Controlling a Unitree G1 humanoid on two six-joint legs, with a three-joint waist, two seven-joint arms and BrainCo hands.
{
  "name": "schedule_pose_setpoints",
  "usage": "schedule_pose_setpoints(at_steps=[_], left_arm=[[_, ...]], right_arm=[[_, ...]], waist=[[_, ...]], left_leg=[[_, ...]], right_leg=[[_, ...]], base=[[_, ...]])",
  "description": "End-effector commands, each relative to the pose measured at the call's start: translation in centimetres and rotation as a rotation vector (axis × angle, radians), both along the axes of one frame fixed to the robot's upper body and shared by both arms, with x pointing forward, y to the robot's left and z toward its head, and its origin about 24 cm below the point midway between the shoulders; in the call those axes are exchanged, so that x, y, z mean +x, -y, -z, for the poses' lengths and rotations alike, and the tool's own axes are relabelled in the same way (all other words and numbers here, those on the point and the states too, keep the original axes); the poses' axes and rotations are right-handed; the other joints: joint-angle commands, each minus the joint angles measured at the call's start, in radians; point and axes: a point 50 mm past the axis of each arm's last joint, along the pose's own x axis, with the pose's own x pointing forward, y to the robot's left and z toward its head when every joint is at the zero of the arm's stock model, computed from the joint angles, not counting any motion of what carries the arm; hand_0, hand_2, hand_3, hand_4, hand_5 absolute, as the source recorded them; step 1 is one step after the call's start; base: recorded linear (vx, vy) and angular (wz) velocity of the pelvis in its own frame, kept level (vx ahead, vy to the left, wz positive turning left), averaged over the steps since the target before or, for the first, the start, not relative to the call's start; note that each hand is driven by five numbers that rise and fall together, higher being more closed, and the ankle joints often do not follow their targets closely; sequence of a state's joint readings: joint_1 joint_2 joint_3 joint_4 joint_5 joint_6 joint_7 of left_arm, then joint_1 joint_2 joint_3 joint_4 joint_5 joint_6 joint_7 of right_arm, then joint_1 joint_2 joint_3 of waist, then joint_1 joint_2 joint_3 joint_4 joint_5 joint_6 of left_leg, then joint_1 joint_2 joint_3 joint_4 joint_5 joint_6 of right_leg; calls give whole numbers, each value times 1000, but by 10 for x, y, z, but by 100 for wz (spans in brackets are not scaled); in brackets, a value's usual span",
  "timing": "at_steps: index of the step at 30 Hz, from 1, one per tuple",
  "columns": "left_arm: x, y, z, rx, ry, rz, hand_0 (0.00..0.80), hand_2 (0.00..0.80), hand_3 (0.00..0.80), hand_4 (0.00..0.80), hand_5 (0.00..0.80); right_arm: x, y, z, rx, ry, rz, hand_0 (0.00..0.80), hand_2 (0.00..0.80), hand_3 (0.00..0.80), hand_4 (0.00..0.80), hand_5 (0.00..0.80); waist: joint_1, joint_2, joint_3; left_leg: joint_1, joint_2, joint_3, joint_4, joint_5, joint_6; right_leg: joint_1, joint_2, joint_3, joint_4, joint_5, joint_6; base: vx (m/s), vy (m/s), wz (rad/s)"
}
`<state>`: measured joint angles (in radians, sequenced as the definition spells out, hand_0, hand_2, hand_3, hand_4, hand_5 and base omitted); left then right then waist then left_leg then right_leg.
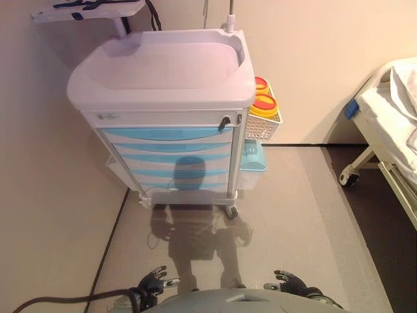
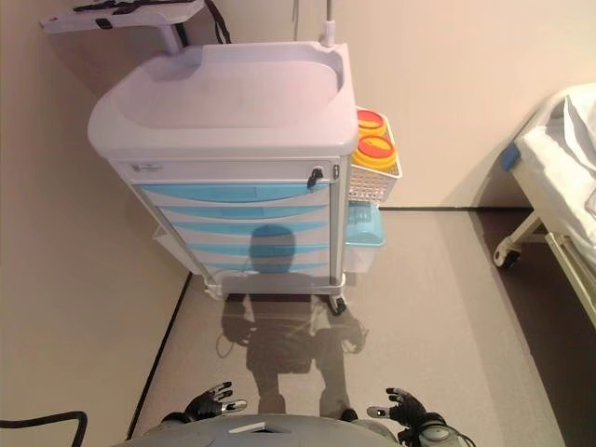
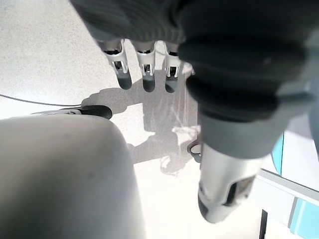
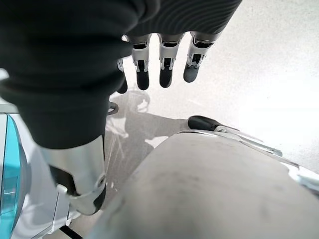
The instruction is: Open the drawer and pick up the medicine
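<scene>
Drawers [image 1: 171, 135] of the medical cart [image 1: 163, 65] all shut (medicine unseen), well ahead of both hands; left hand [image 1: 154, 280] and right hand [image 1: 287, 281] hang empty, fingers relaxed and spread.

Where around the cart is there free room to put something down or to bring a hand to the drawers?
The cart's top tray is bare inside its raised rim. The floor between the cart and the bed is open, as is the stretch before the blue drawers, so a hand could pass there. The cart's right side is crowded: a white basket holds yellow containers.
</scene>
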<state>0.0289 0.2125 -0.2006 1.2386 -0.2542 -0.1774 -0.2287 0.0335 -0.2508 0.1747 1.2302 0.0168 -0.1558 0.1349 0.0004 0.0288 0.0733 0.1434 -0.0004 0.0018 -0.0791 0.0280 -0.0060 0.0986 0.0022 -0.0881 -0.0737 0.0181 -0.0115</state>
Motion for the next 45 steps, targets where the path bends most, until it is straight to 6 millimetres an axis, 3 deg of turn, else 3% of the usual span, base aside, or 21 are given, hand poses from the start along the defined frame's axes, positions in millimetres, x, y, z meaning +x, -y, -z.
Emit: schedule_pose_setpoints(at_steps=[1, 30, 35, 40, 45], left_arm=[[14, -1, -3, -7, 31, 11, 0, 0, 0, 0, 0], [9, -5, -2, -62, 23, -91, 0, 0, 0, 0, 0], [33, -5, -10, -96, 123, -119, 0, 0, 0, 0, 0], [85, -2, -33, -113, 324, -114, 0, 0, 0, 0, 0], [122, 6, -56, -165, 510, -158, 0, 0, 0, 0, 0]], right_arm=[[19, -12, -2, 21, 53, -60, 0, 0, 0, 0, 0], [15, -15, -1, 33, 56, -55, 0, 0, 0, 0, 0], [34, -16, -8, 41, 125, -78, 0, 0, 0, 0, 0], [75, -19, -24, 54, 273, -45, 0, 0, 0, 0, 0], [98, -21, -35, 48, 350, -51, 0, 0, 0, 0, 0]], waist=[[16, -50, -7], [9, -61, 7], [5, -73, 71], [-9, -88, 198], [-20, -102, 257]], left_leg=[[-22, -78, 40, 68, -122, 28], [-44, -86, 50, 112, -144, 47], [-152, -96, 68, 232, -177, 67], [-305, -86, 106, 332, -183, 85], [-440, -81, 131, 451, -205, 89]], right_leg=[[10, -9, -9, 32, -44, 58], [-22, -20, 14, 84, -57, 58], [-127, -36, 35, 173, -68, 55], [-307, -46, 57, 277, -52, 63], [-428, -53, 83, 335, -33, 68]], base=[[-2, 2, 3], [24, 9, 0], [-35, 43, -21], [-209, 23, -15], [-97, 63, -17]])
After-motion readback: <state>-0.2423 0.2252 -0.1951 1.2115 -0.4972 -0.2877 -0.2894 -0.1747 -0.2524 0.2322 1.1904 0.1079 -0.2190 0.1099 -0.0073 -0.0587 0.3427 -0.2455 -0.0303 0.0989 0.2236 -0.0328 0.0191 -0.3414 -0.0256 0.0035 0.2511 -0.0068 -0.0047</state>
